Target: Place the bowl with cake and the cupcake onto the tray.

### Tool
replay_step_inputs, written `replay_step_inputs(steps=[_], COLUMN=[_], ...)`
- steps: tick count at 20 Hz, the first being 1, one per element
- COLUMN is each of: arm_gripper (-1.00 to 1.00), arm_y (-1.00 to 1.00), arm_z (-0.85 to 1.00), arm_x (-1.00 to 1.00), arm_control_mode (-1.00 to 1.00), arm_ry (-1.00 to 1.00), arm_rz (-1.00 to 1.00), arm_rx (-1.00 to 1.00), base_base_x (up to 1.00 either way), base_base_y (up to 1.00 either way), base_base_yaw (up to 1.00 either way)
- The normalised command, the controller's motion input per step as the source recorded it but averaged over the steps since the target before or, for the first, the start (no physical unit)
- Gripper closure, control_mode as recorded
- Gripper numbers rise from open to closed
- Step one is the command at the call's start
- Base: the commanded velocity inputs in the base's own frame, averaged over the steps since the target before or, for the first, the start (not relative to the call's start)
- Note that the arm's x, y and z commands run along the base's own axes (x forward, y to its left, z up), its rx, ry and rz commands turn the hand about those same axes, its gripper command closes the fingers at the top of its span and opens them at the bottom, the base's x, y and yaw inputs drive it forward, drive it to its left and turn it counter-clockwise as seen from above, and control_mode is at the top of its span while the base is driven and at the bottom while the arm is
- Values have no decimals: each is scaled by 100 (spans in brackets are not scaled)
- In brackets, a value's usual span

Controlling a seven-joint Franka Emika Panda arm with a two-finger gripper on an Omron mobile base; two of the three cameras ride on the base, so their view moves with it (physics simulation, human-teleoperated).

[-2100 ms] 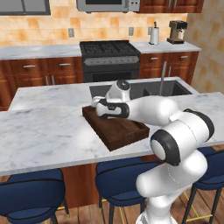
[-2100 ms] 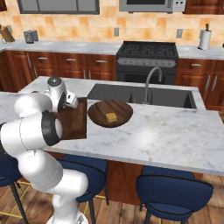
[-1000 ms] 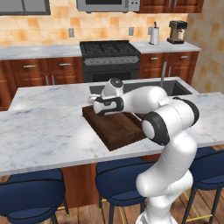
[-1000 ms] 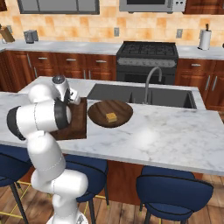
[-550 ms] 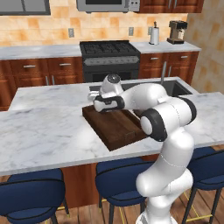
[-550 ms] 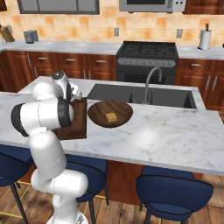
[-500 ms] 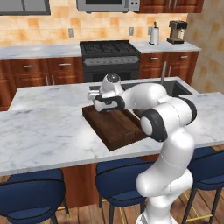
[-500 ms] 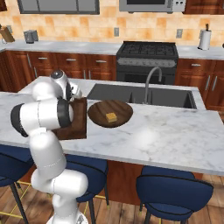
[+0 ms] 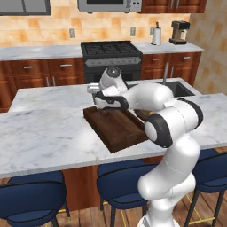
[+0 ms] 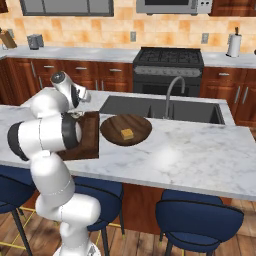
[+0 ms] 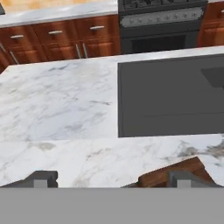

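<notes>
Hovering above the far corner of the tray (image 9: 117, 128), fingers (image 11: 43, 178) having just spread wide and empty, likely dropping the cupcake there; leaving the bowl with cake (image 10: 126, 130) still waiting on the desk (image 10: 190, 150) just beside the tray.

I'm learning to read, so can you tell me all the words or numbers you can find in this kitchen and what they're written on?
There are none to read.
Microwave: no label or digits can be made out.
Stove: its knobs carry no readable marks.
Coffee maker: too small and blurred to show any brand.
Tray, bowl with cake: plain wood, no writing.
</notes>
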Motion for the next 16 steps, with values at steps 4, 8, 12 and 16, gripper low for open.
replay_step_inputs(steps=[4,8,12,16], arm_gripper=[-100,-100,-100,-100], arm_y=[-21,-37,-45,-42], arm_z=[4,0,2,0], arm_x=[-19,-36,-42,-54], arm_control_mode=[-100,-100,-100,-100], arm_ry=[-3,-3,-4,-6], arm_rz=[0,0,0,0], arm_rx=[0,0,0,0], base_base_x=[0,0,0,0], base_base_y=[0,0,0,0], base_base_yaw=[0,0,0,0])
